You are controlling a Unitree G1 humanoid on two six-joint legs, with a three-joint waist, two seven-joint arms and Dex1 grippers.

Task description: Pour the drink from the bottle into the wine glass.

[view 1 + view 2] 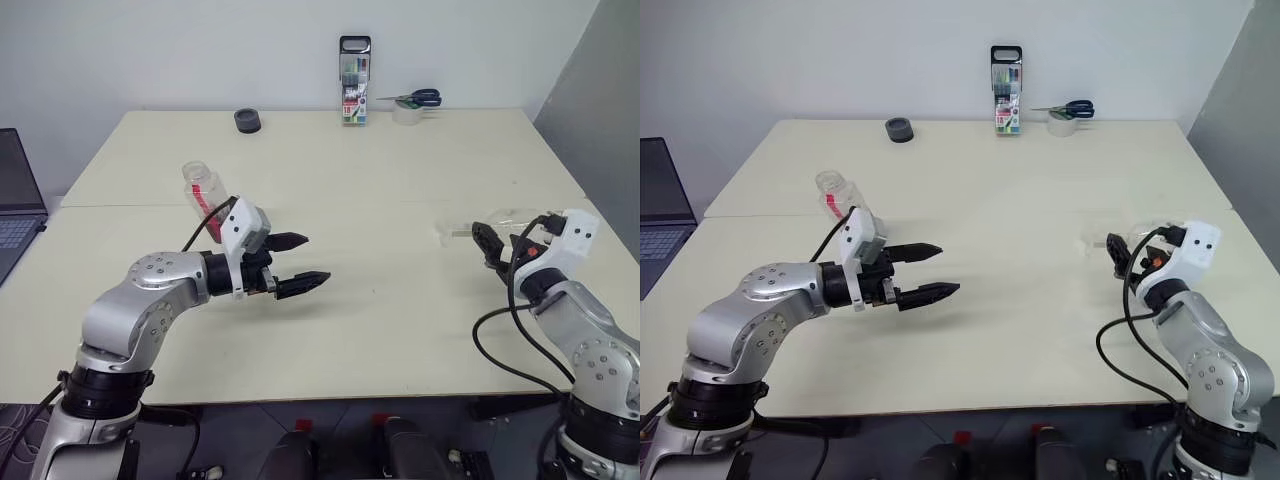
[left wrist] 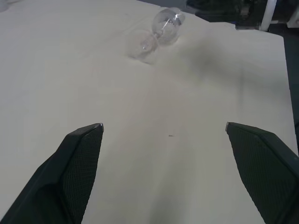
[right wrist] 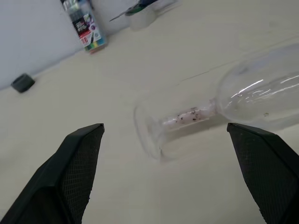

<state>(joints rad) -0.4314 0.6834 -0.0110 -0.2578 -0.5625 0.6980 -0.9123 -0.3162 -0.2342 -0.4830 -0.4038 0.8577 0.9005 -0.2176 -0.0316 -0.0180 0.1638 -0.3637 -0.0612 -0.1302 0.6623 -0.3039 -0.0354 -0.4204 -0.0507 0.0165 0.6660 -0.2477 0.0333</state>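
Wine glass lying on its side on the cream worktop, right claw released just beside its foot, bottle upright behind the left arm, left claw released over mid-worktop, empty

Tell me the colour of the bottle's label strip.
Red, running down the clear bottle that stands behind the left gripper. Right eye view shows it best.
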